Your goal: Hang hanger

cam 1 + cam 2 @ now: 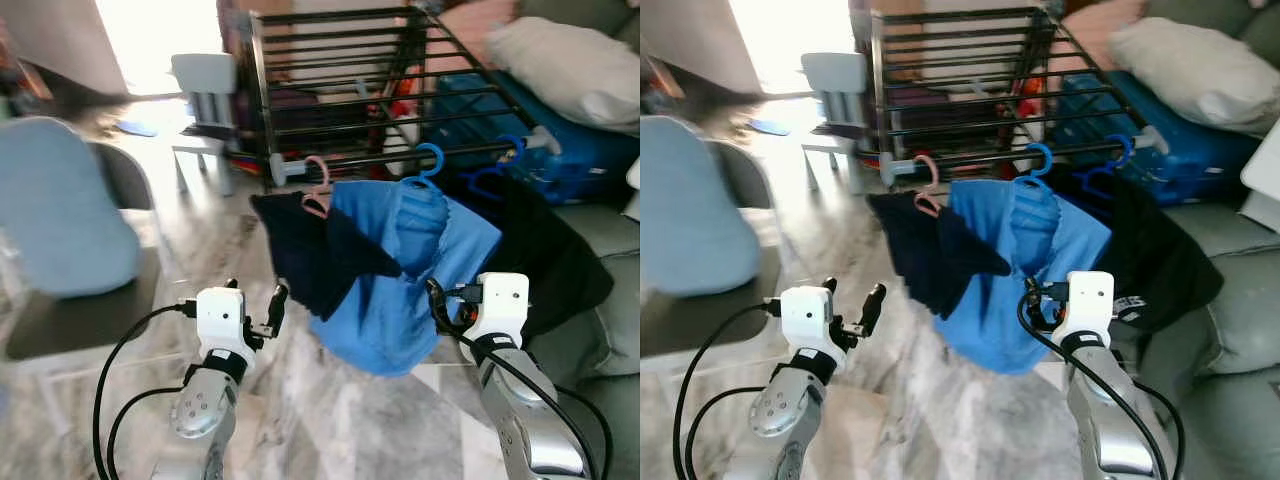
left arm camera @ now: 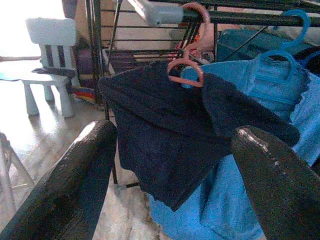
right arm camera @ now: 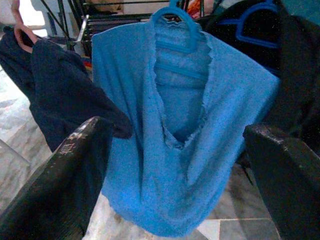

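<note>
A black drying rack [image 1: 340, 80] has a front rail [image 1: 370, 160] with three hangers on it. A pink hanger [image 1: 317, 190] carries a dark navy garment [image 1: 310, 255]. Beside it a blue hanger [image 1: 428, 165] carries a bright blue garment [image 1: 400, 290]. Further right, another blue hanger [image 1: 505, 150] holds a black garment [image 1: 545, 250]. My left gripper [image 1: 255, 305] is open, low and in front of the navy garment [image 2: 160, 135], apart from it. My right gripper [image 1: 440, 305] is open at the lower edge of the blue garment [image 3: 185, 125], with nothing between its fingers [image 3: 70, 170].
A grey chair [image 1: 60, 210] stands close on the left. A small white child's chair [image 1: 205, 90] is beyond it by the rack. On the right are a grey sofa [image 1: 600, 240], a white pillow [image 1: 570, 65] and a blue bag [image 1: 560, 150]. Marble floor [image 1: 330, 420] lies below the garments.
</note>
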